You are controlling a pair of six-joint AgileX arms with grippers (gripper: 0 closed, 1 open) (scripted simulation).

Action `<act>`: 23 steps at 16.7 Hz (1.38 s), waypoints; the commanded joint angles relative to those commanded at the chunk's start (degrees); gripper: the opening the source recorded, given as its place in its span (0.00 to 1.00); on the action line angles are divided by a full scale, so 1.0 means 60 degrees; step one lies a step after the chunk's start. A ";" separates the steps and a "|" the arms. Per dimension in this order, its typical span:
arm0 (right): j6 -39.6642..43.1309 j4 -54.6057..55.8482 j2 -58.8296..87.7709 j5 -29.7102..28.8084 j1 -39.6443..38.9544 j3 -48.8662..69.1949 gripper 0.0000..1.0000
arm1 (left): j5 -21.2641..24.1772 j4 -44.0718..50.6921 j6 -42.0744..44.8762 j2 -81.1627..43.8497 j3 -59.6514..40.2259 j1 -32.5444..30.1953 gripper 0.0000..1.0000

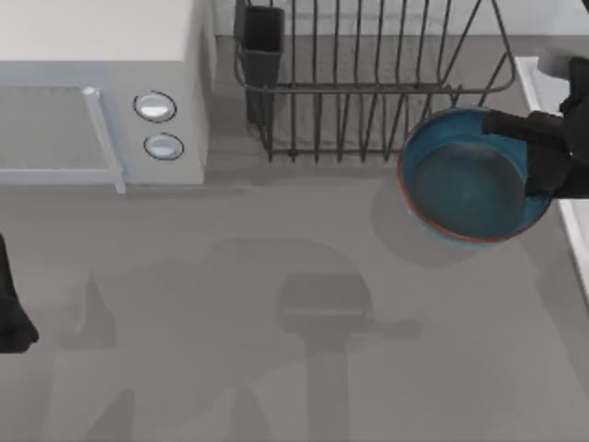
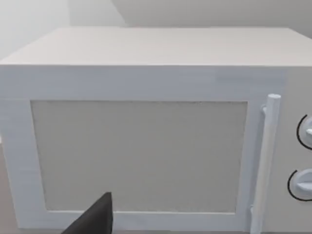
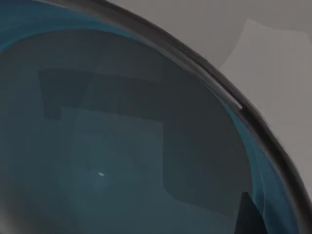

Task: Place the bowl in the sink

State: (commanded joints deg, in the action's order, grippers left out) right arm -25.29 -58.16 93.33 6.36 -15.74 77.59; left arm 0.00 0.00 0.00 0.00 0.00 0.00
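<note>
From above, the right pincer [image 1: 532, 152] grips the bowl [image 1: 469, 180] by its right rim, lifted over the desk [image 1: 276, 322] just before the dish rack [image 1: 368, 83], beside the sink [image 1: 552, 147] rim. The left pincer [image 1: 14, 313] sits at the left edge; how far it is open cannot be told.

The left wrist view faces the microwave [image 2: 146, 122].

The right wrist view looks into the bowl's [image 3: 122, 146] dark interior.

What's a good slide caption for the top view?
Right gripper carries the bowl past the dish rack toward the sink; left arm parked at the table's left edge.
</note>
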 joint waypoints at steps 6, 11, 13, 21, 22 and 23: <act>0.1568 0.5972 0.0163 0.1317 0.3427 -0.1925 0.00 | 0.0000 0.0000 0.0000 0.0000 0.0000 0.0000 1.00; 0.2885 1.1470 -0.0080 0.2349 0.5737 -0.4113 0.00 | 0.0000 0.0000 0.0000 0.0000 0.0000 0.0000 1.00; 0.3307 1.3396 -0.0323 0.2712 0.6394 -0.4969 0.00 | 0.0000 0.0000 0.0000 0.0000 0.0000 0.0000 1.00; 0.4021 1.8067 -0.1203 0.3672 0.7603 -0.7092 0.00 | 0.0000 0.0000 0.0000 0.0000 0.0000 0.0000 1.00; 0.4034 1.8256 -0.1265 0.3712 0.7636 -0.7191 0.00 | 0.0000 0.0000 0.0000 0.0000 0.0000 0.0000 1.00; 0.4041 1.8346 -0.1299 0.3730 0.7651 -0.7241 0.00 | 0.0000 0.0000 0.0000 0.0000 0.0000 0.0000 1.00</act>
State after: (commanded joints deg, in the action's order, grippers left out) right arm -1.05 51.92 85.54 28.74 30.16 34.14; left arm 0.00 0.00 0.00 0.00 0.00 0.00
